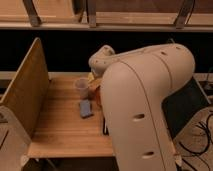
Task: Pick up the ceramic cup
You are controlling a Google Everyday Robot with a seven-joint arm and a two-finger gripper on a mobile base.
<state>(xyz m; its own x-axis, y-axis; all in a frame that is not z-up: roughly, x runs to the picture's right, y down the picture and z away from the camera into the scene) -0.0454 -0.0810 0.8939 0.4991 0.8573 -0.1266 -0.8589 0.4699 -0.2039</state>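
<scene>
The ceramic cup (81, 87) is small, pale and handleless, and stands upright on the wooden table (60, 130) left of centre. A reddish-orange bowl (96, 94) sits just right of it, mostly hidden by my arm. A flat blue-grey block (86, 108) lies in front of the cup. My large white arm (145, 100) fills the right side, and its rounded wrist end (102, 59) hangs above and to the right of the cup. My gripper (95, 79) is below that wrist, close beside the cup's right side and largely hidden by the arm.
A tall wooden side panel (27, 95) stands along the table's left edge. A thin dark object (105, 125) lies on the table at the arm's left edge. A dark gap and a shelf rail (100, 22) run behind the table.
</scene>
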